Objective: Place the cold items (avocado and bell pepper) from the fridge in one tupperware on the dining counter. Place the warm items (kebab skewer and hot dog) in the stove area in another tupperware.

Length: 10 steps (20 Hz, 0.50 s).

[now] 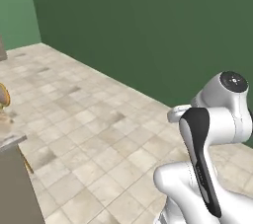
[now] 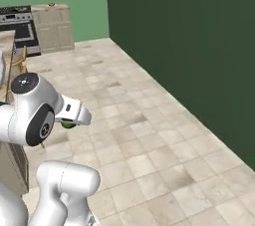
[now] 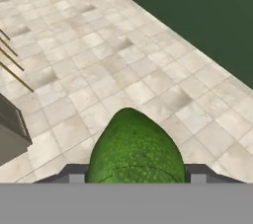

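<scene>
A bumpy green avocado (image 3: 135,148) sits between the two dark fingertips of my gripper (image 3: 133,173), which is shut on it above the tiled floor. From the right base view a small green piece of the avocado (image 2: 67,125) peeks out under the white hand (image 2: 74,113), held out in front of the arm. The bell pepper, kebab skewer and hot dog are out of view.
A dark green wall (image 2: 189,46) runs along the right. A grey counter corner (image 1: 12,168) and thin wooden chair legs (image 3: 15,72) stand at the left. A stove (image 2: 17,28) and cabinets (image 2: 52,28) stand far back. Beige tile floor (image 1: 99,119) stretches ahead.
</scene>
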Tool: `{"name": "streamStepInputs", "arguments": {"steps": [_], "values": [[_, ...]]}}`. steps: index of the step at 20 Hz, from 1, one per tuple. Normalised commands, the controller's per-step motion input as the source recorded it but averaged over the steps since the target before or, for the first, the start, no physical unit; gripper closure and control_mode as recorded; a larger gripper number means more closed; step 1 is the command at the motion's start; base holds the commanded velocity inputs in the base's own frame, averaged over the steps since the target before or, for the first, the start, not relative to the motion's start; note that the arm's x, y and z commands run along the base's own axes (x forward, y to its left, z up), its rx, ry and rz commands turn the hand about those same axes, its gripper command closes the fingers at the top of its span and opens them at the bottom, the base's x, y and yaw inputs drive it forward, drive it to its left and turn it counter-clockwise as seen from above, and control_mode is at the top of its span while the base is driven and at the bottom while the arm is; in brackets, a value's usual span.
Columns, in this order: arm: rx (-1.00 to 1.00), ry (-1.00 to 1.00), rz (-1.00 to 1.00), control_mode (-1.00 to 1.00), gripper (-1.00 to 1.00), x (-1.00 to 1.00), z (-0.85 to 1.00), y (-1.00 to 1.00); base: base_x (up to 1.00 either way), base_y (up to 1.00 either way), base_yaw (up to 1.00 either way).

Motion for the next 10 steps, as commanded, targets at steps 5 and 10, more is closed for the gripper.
{"name": "streamStepInputs", "arguments": {"steps": [5, 10], "values": [[0.00, 0.00, 0.00, 1.00, 1.00, 0.00, 0.00, 0.00, 0.80, -0.89, 0.58], [0.00, 0.00, 0.00, 1.00, 1.00, 0.00, 0.00, 0.00, 0.84, -0.74, 0.60]]}}
